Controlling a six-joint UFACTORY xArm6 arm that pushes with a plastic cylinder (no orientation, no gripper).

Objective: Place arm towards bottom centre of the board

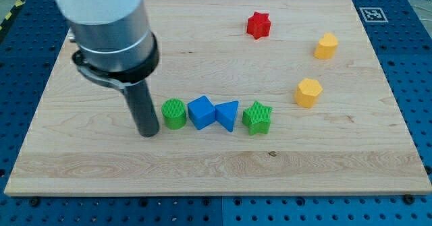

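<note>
My tip (148,134) rests on the wooden board (216,172), left of centre and in its lower half. Just to the tip's right stands a green cylinder (174,113), close to the rod but apart from it. A row continues to the view's right: a blue cube (200,112), a blue triangular block (228,115) and a green star (257,117), each touching or nearly touching its neighbour. The rod hangs from a large grey arm housing (108,23) at the view's top left.
A red star (258,25) lies near the view's top. A yellow block (326,46) sits at the upper right, and a yellow hexagonal block (308,92) lies below it. A fiducial marker (372,14) is at the board's top right corner.
</note>
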